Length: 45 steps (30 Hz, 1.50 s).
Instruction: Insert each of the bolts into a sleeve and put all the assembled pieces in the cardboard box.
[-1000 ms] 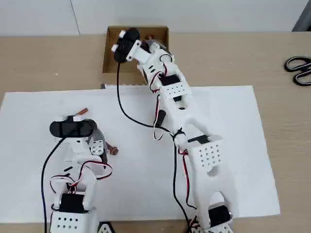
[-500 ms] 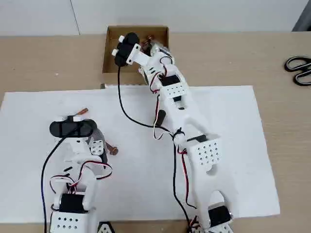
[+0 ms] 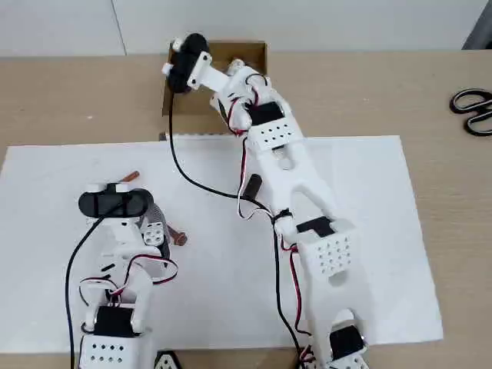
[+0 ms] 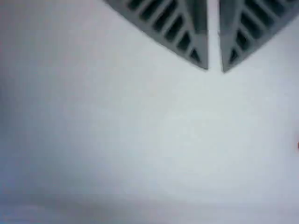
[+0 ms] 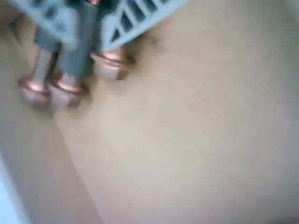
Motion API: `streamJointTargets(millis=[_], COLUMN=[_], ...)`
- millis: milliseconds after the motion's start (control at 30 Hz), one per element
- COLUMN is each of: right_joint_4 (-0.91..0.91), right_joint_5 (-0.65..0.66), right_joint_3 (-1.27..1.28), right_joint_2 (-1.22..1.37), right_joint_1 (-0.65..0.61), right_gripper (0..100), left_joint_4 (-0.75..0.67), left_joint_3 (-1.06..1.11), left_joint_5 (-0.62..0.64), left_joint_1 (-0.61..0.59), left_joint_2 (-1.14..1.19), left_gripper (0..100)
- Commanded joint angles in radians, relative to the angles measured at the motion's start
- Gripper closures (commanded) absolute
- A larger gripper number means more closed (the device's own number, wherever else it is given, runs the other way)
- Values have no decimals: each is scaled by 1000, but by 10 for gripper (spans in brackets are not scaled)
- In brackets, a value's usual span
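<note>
While your right gripper (image 5: 86, 37) hangs low inside the cardboard box (image 3: 175, 115), its jaws look closed around a grey sleeve (image 5: 74, 51) with a copper bolt head (image 5: 67, 88) poking from its end. That puts you at the drop-off step for this assembled piece. A second bolt head (image 5: 112, 63) and a third bolt head (image 5: 32, 87) lie just beside it on the box floor.

Your next move, as I judge it, calls for parting the jaws and then lifting straight up, so the fingers drag neither this piece nor its neighbours back out.

Your left gripper (image 4: 214, 63) rests over the white paper (image 3: 361, 177), jaws all but together and holding nothing. One loose bolt (image 3: 132, 176) and another loose bolt (image 3: 178, 238) lie on that paper near the left arm, so you likely have more assembling to do.
</note>
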Motion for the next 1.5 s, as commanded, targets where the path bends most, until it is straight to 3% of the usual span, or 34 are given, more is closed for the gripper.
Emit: streamJointTargets(millis=[0, 233, 700, 1267, 1467], right_joint_4=[99, 440, 1053, 1086, 1086], right_joint_5=[-3, -49, -534, -1217, -1261], right_joint_3=[-52, -52, -52, 38, 129], right_joint_2=[-147, -272, -381, -390, -380], right_joint_1=[1, -5, 1, -4, -36], right_gripper=[995, 995, 995, 994, 985], left_joint_4=[-11, -11, -11, -8, -8], left_joint_3=[-2, -2, -2, -2, -2], left_joint_5=[-2, -2, -2, -2, -2], left_joint_1=[-5, -5, -5, -6, -6], left_joint_2=[5, 5, 5, 5, 5], left_gripper=[994, 994, 994, 994, 994])
